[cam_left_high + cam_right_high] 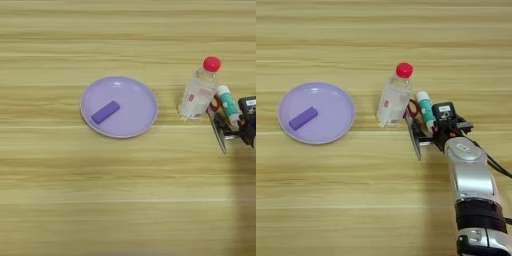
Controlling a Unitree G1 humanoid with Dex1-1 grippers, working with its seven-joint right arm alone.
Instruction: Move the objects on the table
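Observation:
The small teal tube [426, 108] with white ends lies on the wooden table [356, 200], just right of the clear bottle. Its near end meets my right gripper [435, 129], which reaches in from the lower right on the silver forearm [471, 175]. The gripper does not hold the tube. The flat purple block [303, 118] lies inside a lilac plate [338, 102] at the left, far from the gripper. In the left eye view the tube [228, 103] and gripper [245, 122] sit at the right edge.
A clear bottle with a red cap [393, 99] stands tilted next to the tube. Red-handled scissors [415, 136] lie just left of the tube and gripper, blades pointing toward me.

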